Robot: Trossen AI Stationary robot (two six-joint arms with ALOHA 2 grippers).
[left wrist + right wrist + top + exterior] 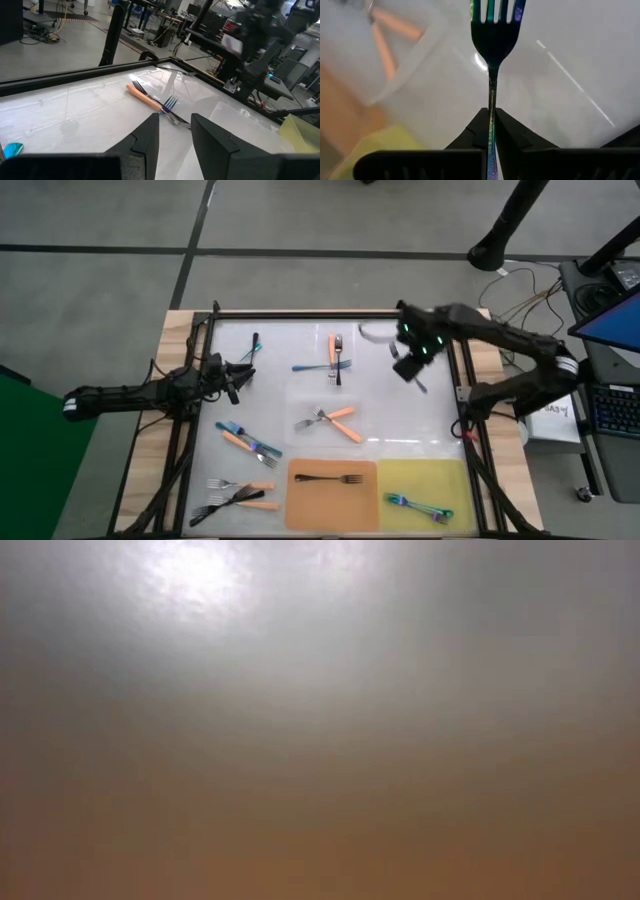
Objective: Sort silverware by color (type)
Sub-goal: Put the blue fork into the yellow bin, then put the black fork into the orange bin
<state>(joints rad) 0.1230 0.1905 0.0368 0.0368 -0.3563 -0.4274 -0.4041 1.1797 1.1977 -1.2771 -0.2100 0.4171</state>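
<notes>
Right gripper (490, 131) clenched on slim iridescent blue-teal fork (493, 35), aloft well beyond yellow square mat (425, 490). Carry w/ tines level; lower beside matching fork (418, 505) there. Left gripper (172, 132) parted, empty, far across from mat.

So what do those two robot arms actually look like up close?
Both are slim, dark, jointed arms. The left arm is black with a pale band near its base. The right arm is black too, with small green lights glowing near its wrist. Each ends in a gripper: the left gripper and the right gripper both have two flat, wedge-shaped black fingers on a black bar.
</notes>
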